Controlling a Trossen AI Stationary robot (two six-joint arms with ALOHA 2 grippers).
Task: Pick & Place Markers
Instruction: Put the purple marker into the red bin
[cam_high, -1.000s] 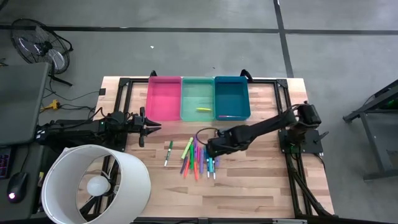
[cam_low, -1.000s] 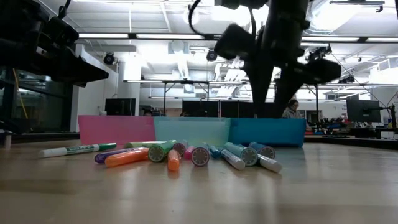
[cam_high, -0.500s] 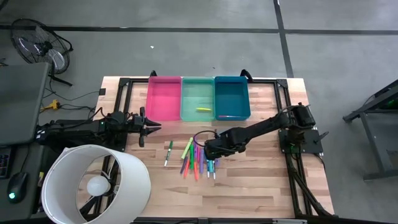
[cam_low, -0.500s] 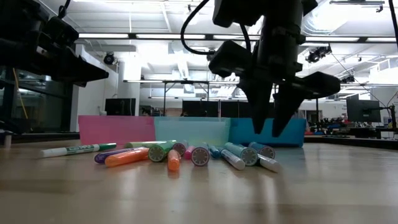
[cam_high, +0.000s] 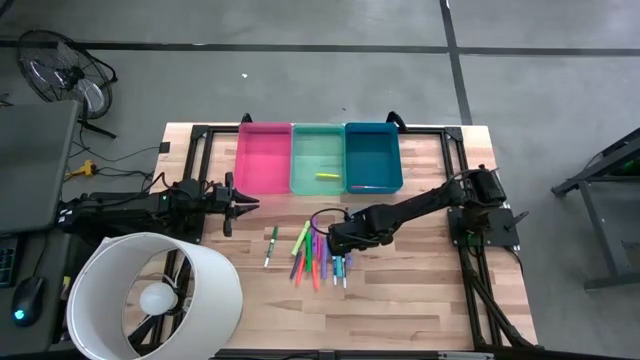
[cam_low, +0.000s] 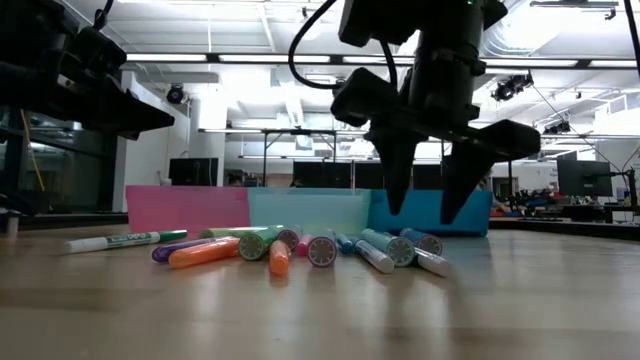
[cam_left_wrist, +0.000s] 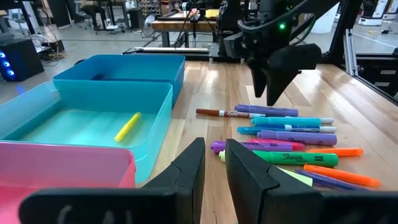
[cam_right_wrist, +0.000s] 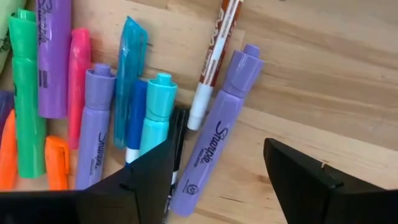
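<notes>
Right gripper (cam_low: 428, 205) moved lower over markers (cam_high: 320, 255) since earlier frame; fingers, then near together, now spread wide, nothing between them. Purple marker (cam_right_wrist: 214, 140) lies under gap between fingers, flat on table (cam_high: 400, 290), beside red-and-white pen (cam_right_wrist: 214, 59). Meaning: pick not yet made; judged to be lining up for grasp on purple marker. Pile sits mid-table, near bins. Yellow marker (cam_high: 326, 176) already in green bin (cam_high: 317, 134). Left gripper (cam_high: 232, 203) waits at left table edge by pink bin (cam_high: 264, 133), fingers nearly closed, holding nothing
</notes>
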